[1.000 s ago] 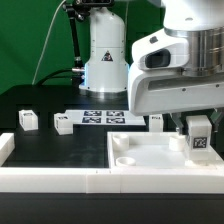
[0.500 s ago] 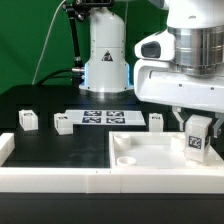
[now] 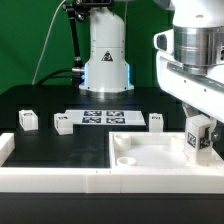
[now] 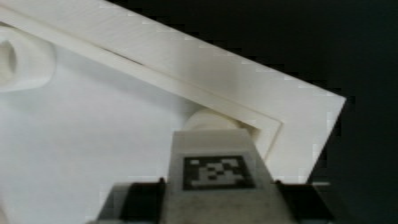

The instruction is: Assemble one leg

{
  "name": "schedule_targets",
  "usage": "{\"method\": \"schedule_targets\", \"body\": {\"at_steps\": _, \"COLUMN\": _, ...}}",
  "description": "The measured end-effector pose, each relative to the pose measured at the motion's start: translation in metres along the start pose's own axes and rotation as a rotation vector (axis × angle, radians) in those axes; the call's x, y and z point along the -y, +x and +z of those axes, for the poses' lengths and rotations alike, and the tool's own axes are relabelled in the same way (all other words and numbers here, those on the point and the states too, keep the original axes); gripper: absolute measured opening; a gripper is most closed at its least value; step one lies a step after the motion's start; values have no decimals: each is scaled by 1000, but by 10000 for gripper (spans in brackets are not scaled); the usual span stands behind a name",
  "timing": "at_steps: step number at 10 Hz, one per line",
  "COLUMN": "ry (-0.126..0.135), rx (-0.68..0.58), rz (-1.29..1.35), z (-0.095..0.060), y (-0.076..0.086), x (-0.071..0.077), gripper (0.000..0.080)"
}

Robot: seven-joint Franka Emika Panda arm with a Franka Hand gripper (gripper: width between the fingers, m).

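While the claw (image 3: 199, 127) grips the leg (image 3: 199, 142), the panel (image 3: 150, 152) lies beneath.

Black table (image 3: 40, 100): marker board (image 3: 100, 117), three loose legs (image 3: 28, 119) (image 3: 64, 124) (image 3: 156, 121), white panel (image 3: 150, 160).

Matt white plastic leg (image 3: 199, 141); panel (image 3: 158, 162) alike; table (image 3: 40, 100) matt black.

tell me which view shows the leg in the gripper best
The wrist view: the leg fills the foreground, its tag face clear, flanked by the gripper at the panel corner. The exterior view shows the leg small, near its right edge, under the gripper.
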State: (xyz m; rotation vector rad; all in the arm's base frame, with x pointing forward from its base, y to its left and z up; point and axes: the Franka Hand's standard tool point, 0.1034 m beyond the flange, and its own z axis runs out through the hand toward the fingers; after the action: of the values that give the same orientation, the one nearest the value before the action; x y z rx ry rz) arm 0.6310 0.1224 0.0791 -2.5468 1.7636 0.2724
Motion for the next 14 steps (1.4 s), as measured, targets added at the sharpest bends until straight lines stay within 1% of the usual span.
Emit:
{"method": "schedule_targets", "body": {"at_steps": 1, "ry": 2, "rx": 8, "rz": 53, "z": 0, "y": -1, "x": 0, "gripper": 347}}
{"method": "schedule_targets", "body": {"at_steps": 2, "ry": 3, "rx": 12, "rz": 16, "z": 1, "y": -2, "x": 0, "gripper": 484}}
{"method": "schedule_targets", "body": {"at_steps": 3, "ry": 4, "rx": 16, "rz": 9, "z": 1, "y": -2, "x": 1, "gripper": 484}}
{"method": "schedule_targets", "body": {"at_steps": 4, "ry": 3, "rx": 16, "rz": -46, "z": 1, "y": -2, "x": 0, "gripper": 612}}
{"method": "schedule_targets", "body": {"at_steps": 5, "ry": 3, "rx": 15, "rz": -194, "z": 1, "y": -2, "x": 0, "gripper": 638}}
{"method": "schedule_targets", "body": {"at_steps": 8, "ry": 8, "rx": 14, "rz": -609, "z": 1, "y": 3, "x": -1, "gripper": 647}}
{"method": "schedule_targets", "body": {"at_steps": 12, "ry": 9, "rx": 9, "rz": -1040, "z": 0, "y": 5, "x": -1, "gripper": 649}}
{"method": "schedule_targets", "body": {"at_steps": 14, "ry": 3, "rx": 2, "rz": -1198, "z": -1, "y": 3, "x": 0, "gripper": 649}}
